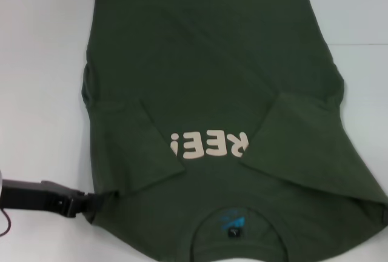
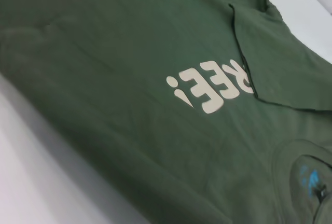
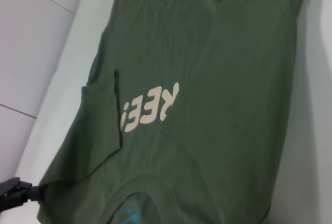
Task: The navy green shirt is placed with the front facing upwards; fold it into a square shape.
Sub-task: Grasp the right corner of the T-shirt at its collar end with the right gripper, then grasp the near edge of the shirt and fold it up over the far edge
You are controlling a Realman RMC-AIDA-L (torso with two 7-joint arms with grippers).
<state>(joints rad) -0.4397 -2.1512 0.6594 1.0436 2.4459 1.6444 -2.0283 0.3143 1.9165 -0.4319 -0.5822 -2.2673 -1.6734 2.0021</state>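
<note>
Large dark olive-green short-sleeved cotton shirt (image 1: 212,86) lies front up on the white desk (image 1: 42,62), collar nearest the robot, hem at the far edge. Both sleeves are folded inward over the chest: the one on the robot's left (image 1: 130,147) lies diagonally across the body, the one on the right (image 1: 309,141) makes a broad flap whose edge covers the start of the pale pinkish lettering (image 1: 209,145), leaving "REE!" readable, upside down from the head view. Inside the round collar sits a small dark neck label with blue print (image 1: 233,222). Fabric is mostly flat, with soft creases near the hem and side seams. Left gripper (image 1: 91,200), black, sits low at the shirt's near left corner, pinched closed on the cloth edge there. Right gripper is out of sight in every view.
</note>
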